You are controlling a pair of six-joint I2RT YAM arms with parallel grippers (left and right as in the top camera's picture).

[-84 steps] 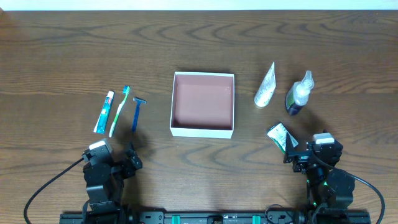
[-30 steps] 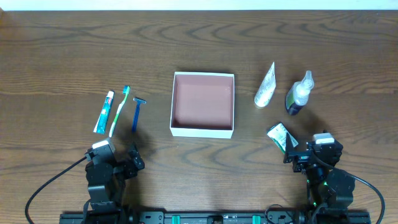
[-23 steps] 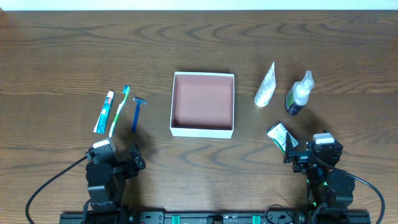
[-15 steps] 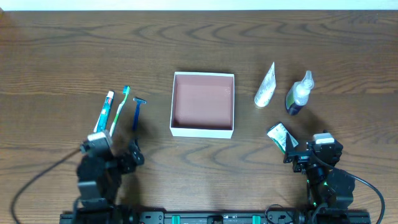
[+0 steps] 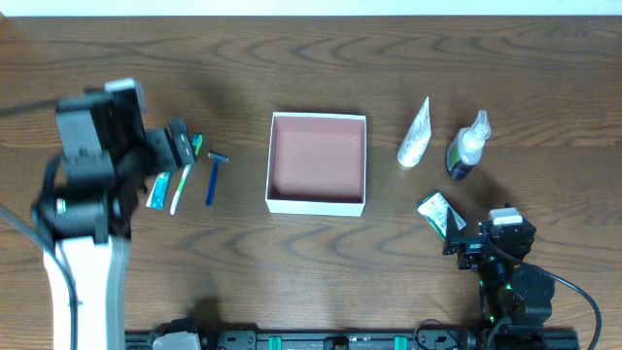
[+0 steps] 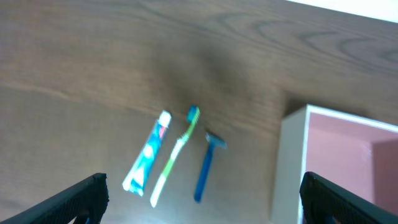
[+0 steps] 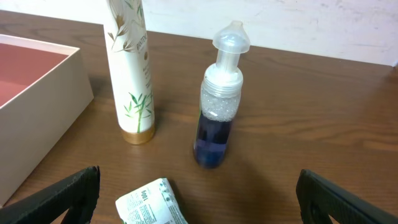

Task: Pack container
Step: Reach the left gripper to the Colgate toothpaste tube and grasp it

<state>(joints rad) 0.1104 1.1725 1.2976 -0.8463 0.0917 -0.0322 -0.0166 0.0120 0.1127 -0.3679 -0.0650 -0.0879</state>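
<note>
The container (image 5: 316, 204) is seen from overhead at the middle of the table (image 5: 311, 58), open-topped and with nothing in it. The left gripper (image 5: 180, 146) hangs to its left, over the far ends of a toothpaste tube (image 5: 156, 191), a toothbrush (image 5: 181, 192) and a razor (image 5: 212, 181) that lie close side by side. The right gripper (image 5: 455, 238) sits at the near right, just beside a sachet (image 5: 436, 210), with a cream tube (image 5: 414, 136) and a pump bottle (image 5: 466, 146) farther off. In the left wrist view the dark fingertips (image 6: 81, 193) are set wide apart, so the pincer is judged open and empty. With the three slim items so near one another, two could be caught at once, or a neighbour knocked askew. In the right wrist view the pincer is likewise spread with nothing held. The sachet could be shoved away by a careless approach, and the bottle could be sent rolling.
</note>
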